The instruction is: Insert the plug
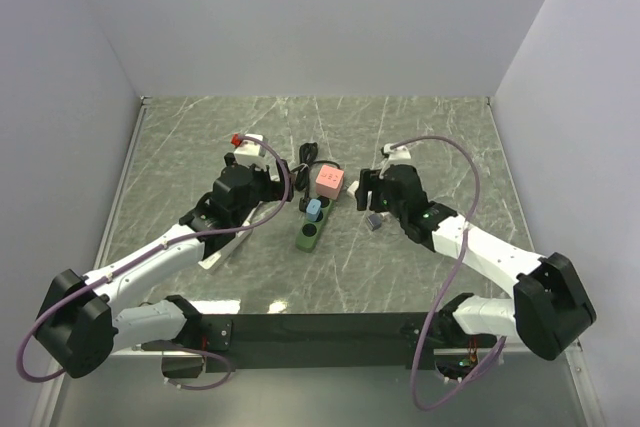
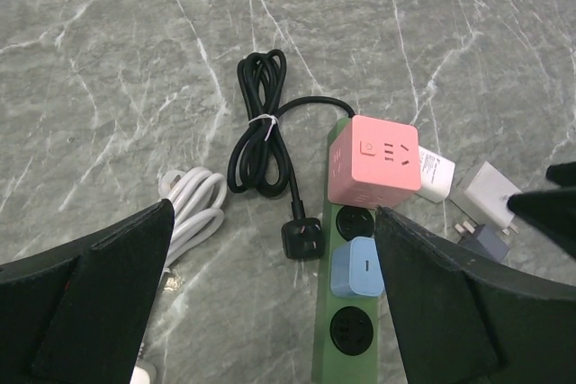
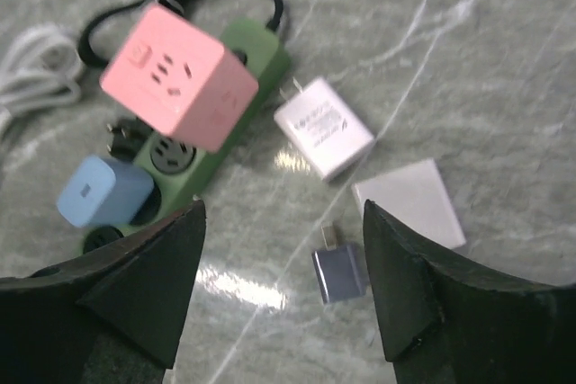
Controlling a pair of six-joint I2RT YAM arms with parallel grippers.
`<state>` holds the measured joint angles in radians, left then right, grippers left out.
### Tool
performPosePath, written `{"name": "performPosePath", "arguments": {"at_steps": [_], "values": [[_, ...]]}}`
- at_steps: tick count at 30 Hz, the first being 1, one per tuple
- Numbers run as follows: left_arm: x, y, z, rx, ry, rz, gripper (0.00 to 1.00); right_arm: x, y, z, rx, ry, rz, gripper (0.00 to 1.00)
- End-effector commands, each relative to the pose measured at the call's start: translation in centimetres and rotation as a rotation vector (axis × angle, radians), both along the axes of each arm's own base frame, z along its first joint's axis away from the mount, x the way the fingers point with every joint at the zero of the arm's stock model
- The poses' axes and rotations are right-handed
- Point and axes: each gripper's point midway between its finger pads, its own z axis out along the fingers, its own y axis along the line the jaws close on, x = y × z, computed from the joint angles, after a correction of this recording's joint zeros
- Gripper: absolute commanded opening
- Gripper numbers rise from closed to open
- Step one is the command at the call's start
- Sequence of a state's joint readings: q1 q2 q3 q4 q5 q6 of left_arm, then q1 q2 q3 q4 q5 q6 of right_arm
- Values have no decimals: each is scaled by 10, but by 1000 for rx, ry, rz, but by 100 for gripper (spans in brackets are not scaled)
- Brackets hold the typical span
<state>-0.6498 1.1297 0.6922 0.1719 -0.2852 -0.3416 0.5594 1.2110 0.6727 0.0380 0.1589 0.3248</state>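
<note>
Marble table, pink cube on strip

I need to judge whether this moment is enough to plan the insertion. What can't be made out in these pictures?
- Black plug pins: not visible in left wrist view; too small from the top.
- Power strip face under the pink cube: covered in every view.
- White cable end: left wrist view, behind the left finger.
- Grey adapter prongs: right wrist view, blurred.

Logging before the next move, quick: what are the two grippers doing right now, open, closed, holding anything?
Left gripper: open, holding nothing.
Right gripper: open, holding nothing.
</note>
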Motion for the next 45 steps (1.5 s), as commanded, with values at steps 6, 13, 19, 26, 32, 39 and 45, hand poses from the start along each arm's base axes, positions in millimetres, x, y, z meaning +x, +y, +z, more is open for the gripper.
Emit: {"name": "performPosePath", "arguments": {"at_steps": [6,13,19,26,32,39,45], "values": [[2,-10,37,-59,-85,-34,99,-24,-7,-27,-53,110,-44,71],[4,-11,31,-45,-68,-33,99,-24,-4,-48,-99,179,-28,65],[3,-7,31,-39,-70,-20,99,-27,-3,-68,-125,242,-20,61],[4,-7,29,-29,-67,-19,99,-30,-5,-76,-135,254,-20,61],[5,-10,26,-20,-58,-27,99,-28,-6,-88,-161,290,-37,61],[0,-12,30,-40,-64,-54,99,-25,0,-92,-172,300,-10,39],[-15,-28,33,-98,-40,-159,99,-22,15,-59,-175,172,77,19]]}}
